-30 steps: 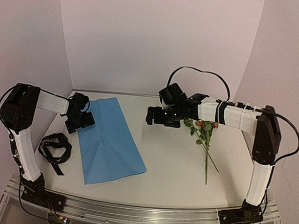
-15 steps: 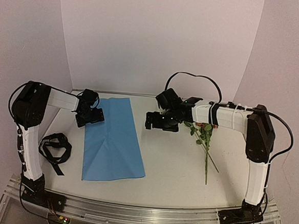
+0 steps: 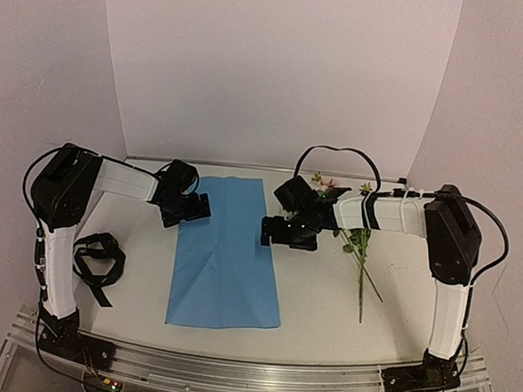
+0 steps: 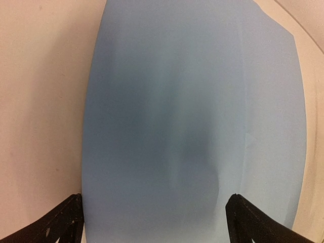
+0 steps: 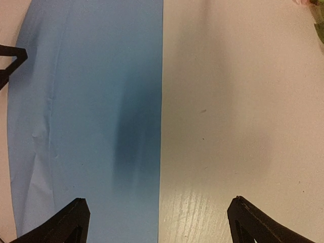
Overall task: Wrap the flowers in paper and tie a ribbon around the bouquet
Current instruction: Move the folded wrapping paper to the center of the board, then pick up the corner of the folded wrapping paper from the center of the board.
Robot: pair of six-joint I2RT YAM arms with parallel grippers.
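Observation:
The light blue paper [image 3: 226, 252] lies flat mid-table, long side running front to back. My left gripper [image 3: 189, 207] is open at its far left edge; in the left wrist view the paper [image 4: 192, 116] fills the space between the spread fingertips [image 4: 63, 220]. My right gripper [image 3: 277, 230] is open over the sheet's right edge, with the paper [image 5: 91, 111] under its left half and bare table under its right half. The flowers [image 3: 361, 243] lie right of it, heads partly behind the right arm. The black ribbon [image 3: 95, 258] is coiled at the left.
White walls close in the back and both sides. The flower stems [image 3: 361, 297] reach toward the front right. The metal rail [image 3: 249, 375] with the arm bases runs along the near edge. The left gripper's fingertip [image 5: 10, 61] shows at the right wrist view's left edge.
The paper has slid right and turned square to the table along with my left gripper. My right gripper has dropped slightly toward the sheet's right edge. Both grippers stayed open.

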